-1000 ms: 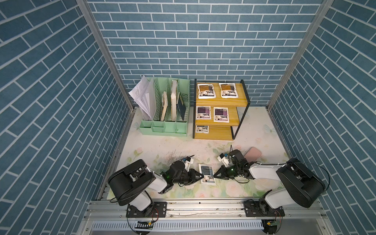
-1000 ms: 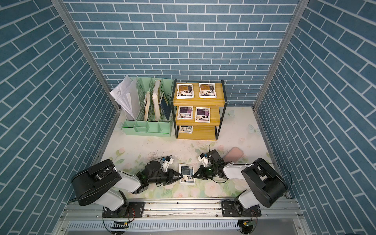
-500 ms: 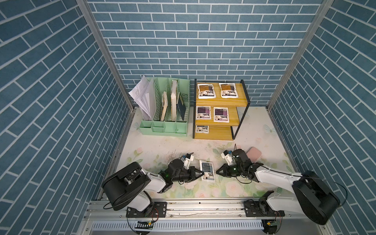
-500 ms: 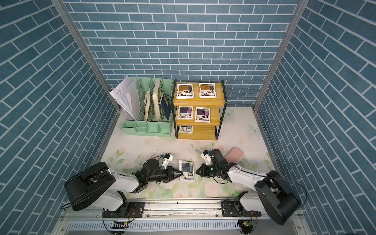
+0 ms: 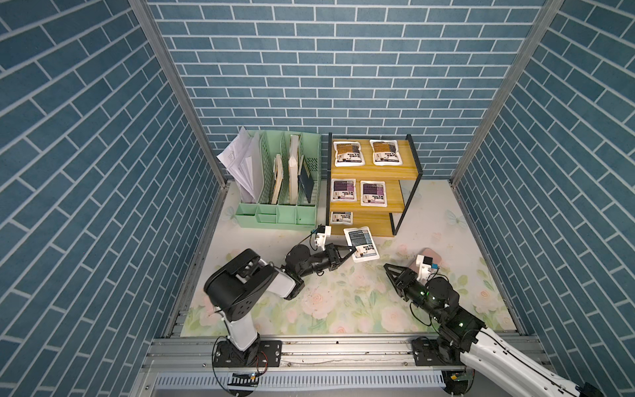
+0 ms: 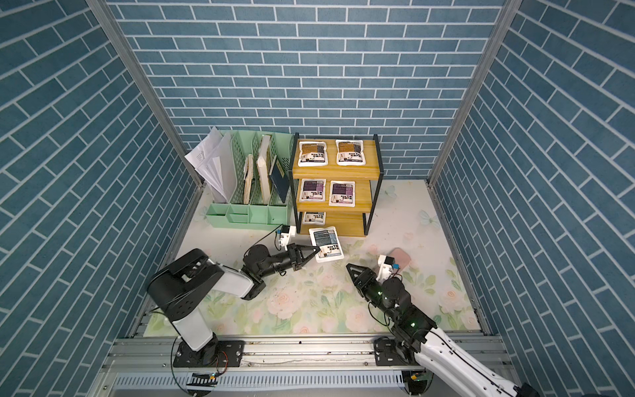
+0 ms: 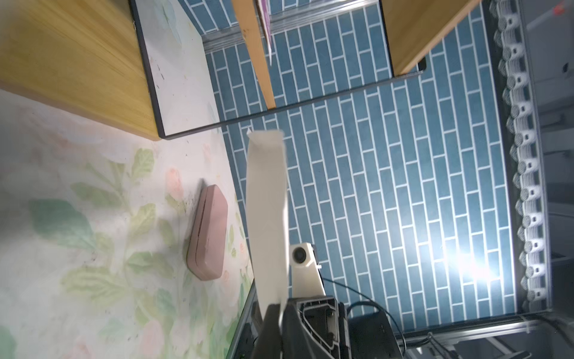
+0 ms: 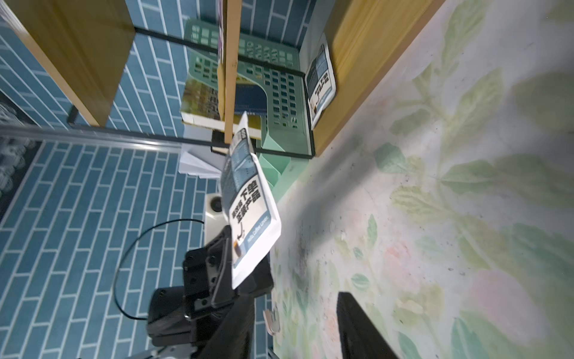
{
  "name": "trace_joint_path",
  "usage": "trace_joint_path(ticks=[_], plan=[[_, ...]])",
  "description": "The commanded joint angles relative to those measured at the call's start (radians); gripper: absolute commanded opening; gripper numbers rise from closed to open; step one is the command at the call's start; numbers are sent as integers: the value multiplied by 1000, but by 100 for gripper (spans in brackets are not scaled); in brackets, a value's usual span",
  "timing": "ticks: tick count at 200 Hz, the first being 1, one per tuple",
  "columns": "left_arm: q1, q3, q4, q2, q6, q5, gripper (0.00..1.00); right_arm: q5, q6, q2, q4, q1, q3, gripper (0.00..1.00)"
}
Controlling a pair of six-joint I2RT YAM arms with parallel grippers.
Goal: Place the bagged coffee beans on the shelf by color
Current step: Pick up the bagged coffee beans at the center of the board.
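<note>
Grey-blue pouch (image 5: 360, 244) hangs clear of the table (image 5: 343, 302), pinched at its lower edge by the left pincer (image 5: 351, 256) just before the shelf (image 5: 378, 227), probably bound for the bottom tier beside its twin (image 5: 341, 217), under the overhanging middle board (image 5: 392, 196), while the right pincer (image 5: 390, 269), width unclear, waits empty near the pink case (image 5: 434, 256).

"Coffee Lover" on held pouch (image 8: 248, 214)

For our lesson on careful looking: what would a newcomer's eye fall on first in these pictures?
The yellow shelf at the back: two orange-brown pouches on top, two purple pouches in the middle, one grey-blue pouch at the bottom. Before it, the left gripper holds a second grey-blue pouch off the mat; the right gripper hangs open near a pink case.
</note>
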Motion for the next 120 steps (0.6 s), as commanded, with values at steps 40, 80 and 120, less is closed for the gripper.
trace_joint_path(ticks=[40,80,120], plan=[[3,64,275,102,-148,-18,0,203,170,330,508,93,12,62],[1,61,298,116,-159,-23,0,178,159,489,644,106,78,66],[2,60,300,118,-158,-24,0,160,182,583,723,112,98,42]])
